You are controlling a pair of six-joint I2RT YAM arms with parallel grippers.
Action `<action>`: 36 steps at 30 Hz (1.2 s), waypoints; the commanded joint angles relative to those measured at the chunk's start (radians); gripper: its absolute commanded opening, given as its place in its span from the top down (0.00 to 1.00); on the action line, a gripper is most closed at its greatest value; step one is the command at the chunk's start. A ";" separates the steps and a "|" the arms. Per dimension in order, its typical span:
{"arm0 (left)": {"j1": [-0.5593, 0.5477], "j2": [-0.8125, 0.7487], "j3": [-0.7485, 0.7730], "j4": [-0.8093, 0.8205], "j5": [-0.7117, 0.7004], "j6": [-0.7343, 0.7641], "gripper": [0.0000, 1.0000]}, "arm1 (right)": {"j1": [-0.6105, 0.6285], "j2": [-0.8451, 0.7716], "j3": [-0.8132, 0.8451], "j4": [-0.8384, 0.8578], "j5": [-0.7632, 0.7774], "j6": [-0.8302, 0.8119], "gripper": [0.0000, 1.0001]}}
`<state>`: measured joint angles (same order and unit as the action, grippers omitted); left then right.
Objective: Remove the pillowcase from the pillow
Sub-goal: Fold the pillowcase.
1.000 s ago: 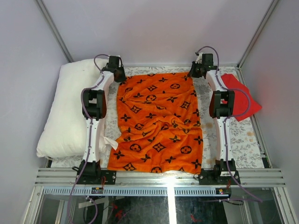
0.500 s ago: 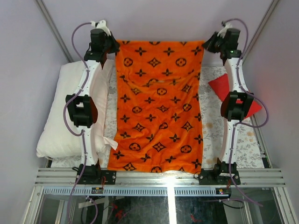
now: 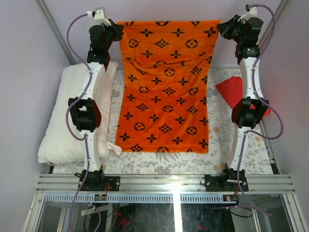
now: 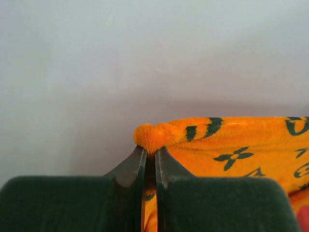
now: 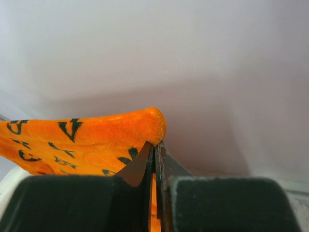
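Note:
The orange pillowcase [image 3: 166,92] with black motifs hangs stretched between both arms, its lower edge lying on the table. My left gripper [image 3: 117,30] is shut on its upper left corner, seen as an orange tuft [image 4: 150,136] above the fingertips. My right gripper [image 3: 222,28] is shut on the upper right corner [image 5: 153,123]. The white pillow [image 3: 65,121] lies bare along the left side of the table, outside the case and partly behind my left arm.
A red folded cloth [image 3: 231,89] lies at the right, partly behind my right arm. The floral table covering [image 3: 164,162] shows below the pillowcase's hem. Grey walls close in the back and sides; a metal rail runs along the near edge.
Both grippers have risen from table level at the far corners to high up, lifting the pillowcase from lying flat and rumpled to hanging taut; its near hem has slid away from the front edge.

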<state>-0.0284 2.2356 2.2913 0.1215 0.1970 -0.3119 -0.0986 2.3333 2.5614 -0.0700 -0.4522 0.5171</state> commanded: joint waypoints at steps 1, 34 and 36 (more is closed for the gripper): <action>0.012 -0.113 -0.167 0.149 0.000 0.027 1.00 | -0.021 -0.132 -0.140 0.057 -0.032 -0.014 1.00; -0.004 -1.174 -1.619 -0.027 -0.265 -0.332 1.00 | -0.021 -1.267 -1.783 0.026 0.060 0.236 1.00; -0.004 -1.243 -1.627 -0.092 -0.305 -0.346 1.00 | -0.021 -1.310 -1.793 -0.035 0.059 0.211 1.00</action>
<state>-0.0410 1.1229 0.6750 0.1398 0.0750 -0.6388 -0.1055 1.1194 0.7715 0.0250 -0.4538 0.8013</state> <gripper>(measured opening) 0.023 0.012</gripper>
